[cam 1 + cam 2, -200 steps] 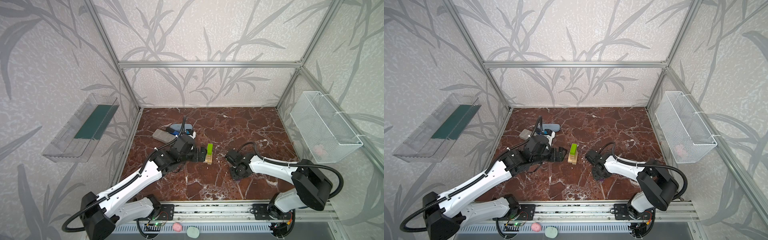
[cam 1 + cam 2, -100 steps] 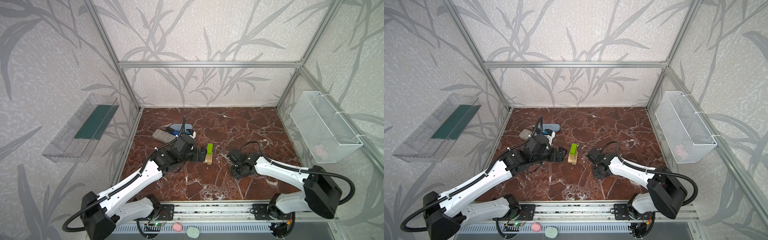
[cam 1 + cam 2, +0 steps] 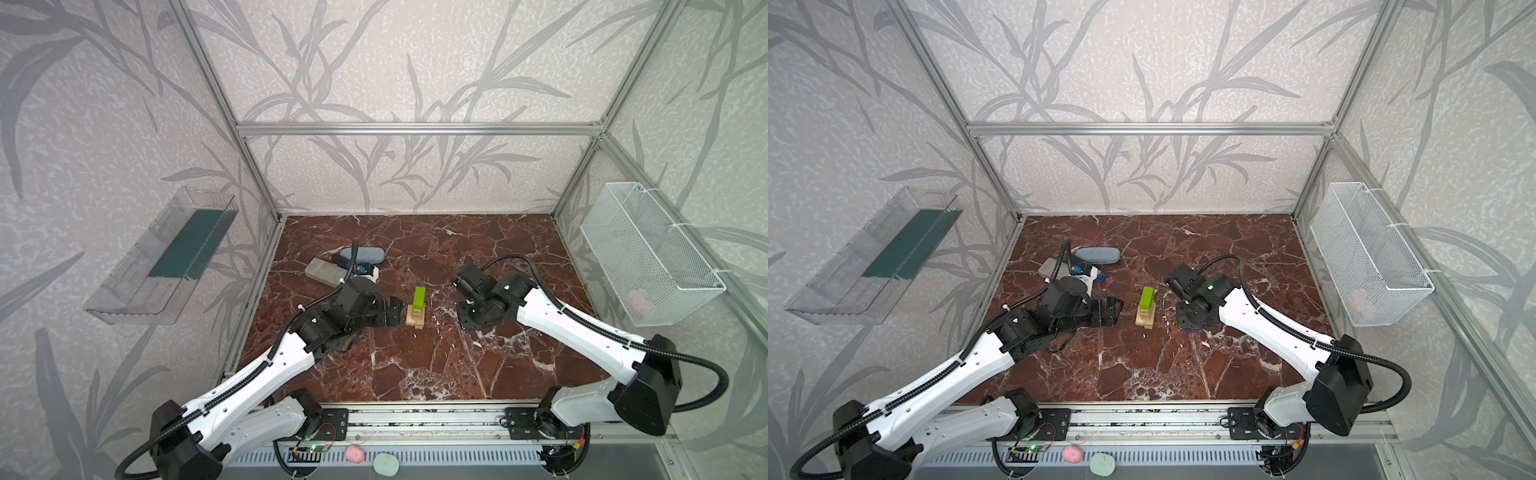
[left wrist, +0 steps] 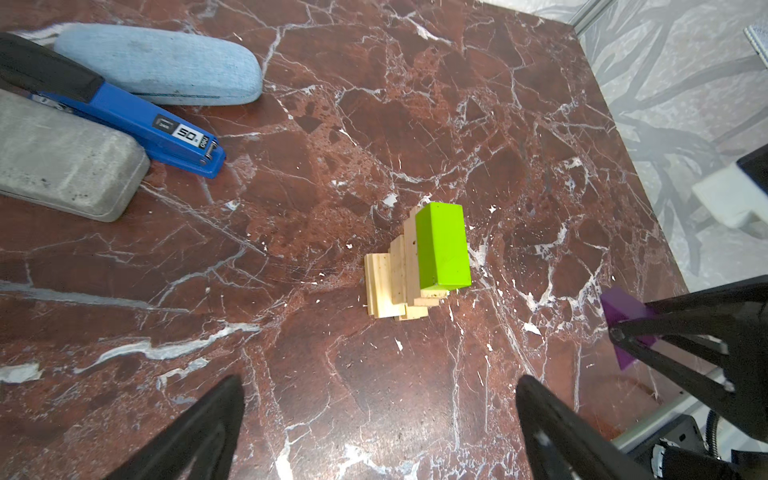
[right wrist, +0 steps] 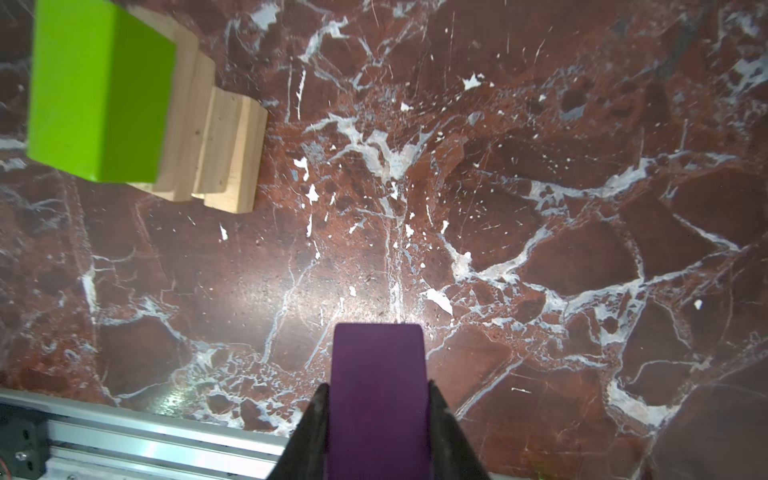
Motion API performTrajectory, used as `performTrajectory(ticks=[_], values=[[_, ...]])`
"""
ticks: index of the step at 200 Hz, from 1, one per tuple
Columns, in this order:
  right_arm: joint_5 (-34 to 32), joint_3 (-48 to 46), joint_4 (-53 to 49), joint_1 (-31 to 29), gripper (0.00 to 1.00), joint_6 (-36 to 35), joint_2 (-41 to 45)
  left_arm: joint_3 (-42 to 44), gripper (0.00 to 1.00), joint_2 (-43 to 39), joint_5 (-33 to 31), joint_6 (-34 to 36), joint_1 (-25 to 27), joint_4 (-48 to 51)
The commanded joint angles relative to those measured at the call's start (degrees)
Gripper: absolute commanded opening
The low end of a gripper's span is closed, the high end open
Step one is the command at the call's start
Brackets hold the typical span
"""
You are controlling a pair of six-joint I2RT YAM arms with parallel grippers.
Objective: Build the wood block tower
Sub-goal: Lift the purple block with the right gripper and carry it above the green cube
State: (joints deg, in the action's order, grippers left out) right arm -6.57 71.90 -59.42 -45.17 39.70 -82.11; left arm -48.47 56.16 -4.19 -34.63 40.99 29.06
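The red-brown marble tabletop [image 3: 415, 374] is carrying the tower [image 3: 416, 320] near its middle, the lime-green brick [image 3: 419, 297] lying on top of the pale wood layers. The left arm is stretching low from the near left, its left gripper [image 4: 378, 386] gaping empty just left of the tower. The right arm is bending downward on the tower's right, its right gripper [image 5: 378, 388] clamping the purple brick [image 5: 376, 353].

Both arms are showing white shells between black joint housings. The left arm [image 3: 249, 374] and the right arm [image 3: 582, 328] are each trailing a black corrugated cable [image 3: 141, 444] near the base. Small dark screws are dotting the shells. The left tool [image 4: 380, 415] and the right tool [image 5: 378, 399] are presenting black tapered fingers [image 4: 199, 428].
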Motion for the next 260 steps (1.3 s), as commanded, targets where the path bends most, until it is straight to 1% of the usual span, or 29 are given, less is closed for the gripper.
performTrajectory(ticks=[1,56,88,98,116,168,185,229,260], values=[[-0.8,4.9,-5.2,-0.8,0.09,5.3,-2.8,2.4,0.99,-2.0,-2.9,-0.7,-1.0,0.4],[-6.9,19.7,-9.2,-4.4,0.09,11.9,-12.2,5.3,1.00,-4.5,-3.4,-0.7,-3.3,0.5],[-7.9,25.5,-8.9,-5.1,0.09,14.1,-15.4,6.8,0.99,-5.7,-3.5,-0.1,-4.5,0.4],[-8.7,27.6,-9.2,-5.3,0.09,14.6,-18.0,7.1,1.00,-5.9,-3.7,0.0,-4.9,0.5],[-8.2,31.1,-9.7,-5.3,0.09,14.7,-20.7,7.6,0.99,-6.2,-3.6,0.4,-5.4,0.1],[-7.8,43.4,-15.1,-5.6,0.08,15.4,-29.5,9.9,1.00,-7.6,-3.7,1.4,-5.7,-1.3],[-7.8,45.3,-15.2,-5.7,0.08,16.6,-31.3,10.9,0.99,-8.6,-3.4,1.7,-5.7,-2.7],[-8.6,47.5,-16.2,-5.7,0.08,19.4,-34.2,10.7,1.00,-9.8,-3.8,2.0,-5.7,-1.5],[-9.2,46.3,-15.8,-6.1,0.07,22.4,-34.7,10.5,0.99,-10.1,-4.4,2.5,-5.8,-0.3]])
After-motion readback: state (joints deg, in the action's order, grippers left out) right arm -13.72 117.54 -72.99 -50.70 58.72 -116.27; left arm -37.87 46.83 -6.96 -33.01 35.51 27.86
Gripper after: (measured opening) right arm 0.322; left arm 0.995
